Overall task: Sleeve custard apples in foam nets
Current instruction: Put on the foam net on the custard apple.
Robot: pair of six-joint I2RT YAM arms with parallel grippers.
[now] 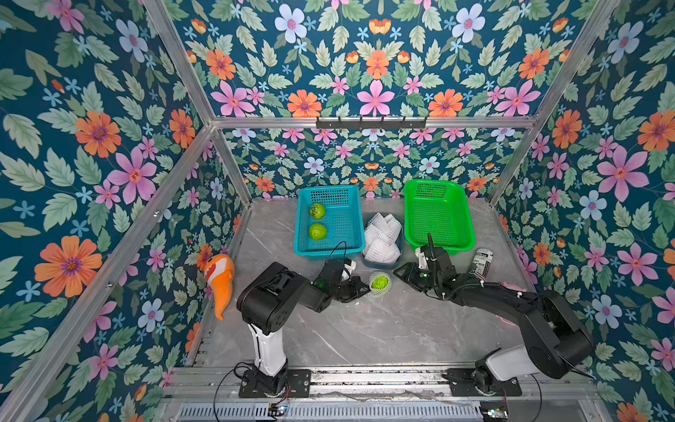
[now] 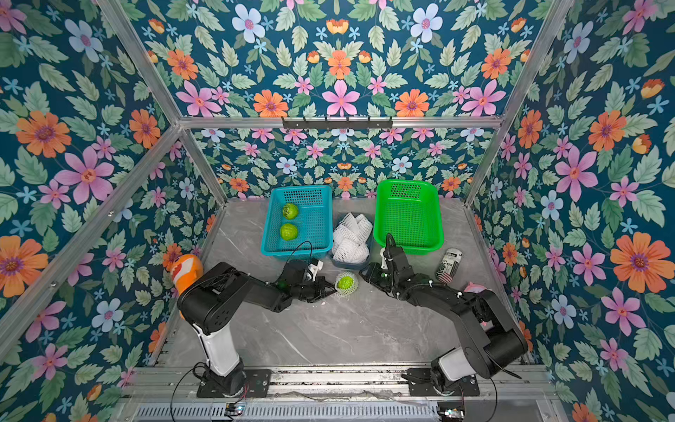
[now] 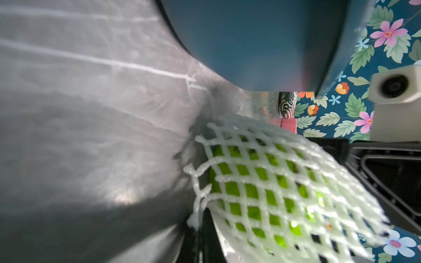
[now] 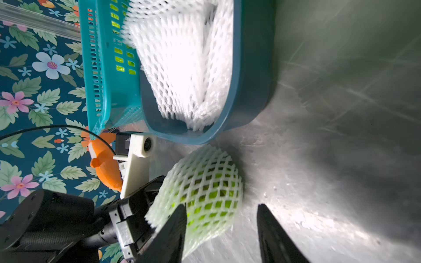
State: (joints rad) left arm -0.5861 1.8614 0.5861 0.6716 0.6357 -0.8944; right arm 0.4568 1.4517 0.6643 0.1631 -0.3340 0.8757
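One custard apple [image 1: 380, 283] lies on the table inside a white foam net [image 4: 205, 182]; its green skin shows through the mesh [image 3: 262, 186]. My left gripper [image 1: 359, 290] is shut on the net's edge, pinching the mesh [image 3: 200, 227]. My right gripper [image 4: 221, 207] is open on the fruit's other side [image 2: 365, 274], one finger overlapping the net, clamping nothing. Two bare custard apples [image 1: 317, 211] [image 1: 317, 231] sit in the teal basket [image 1: 343, 223]. Spare foam nets [image 1: 382, 237] fill a dark blue tray [image 4: 250, 91].
A green basket [image 1: 438, 219] stands at the back right, behind my right arm. A printed can [image 1: 481, 266] lies right of that arm, with a pink object [image 1: 511, 286] nearer the wall. An orange clownfish toy [image 1: 221, 281] rests against the left wall.
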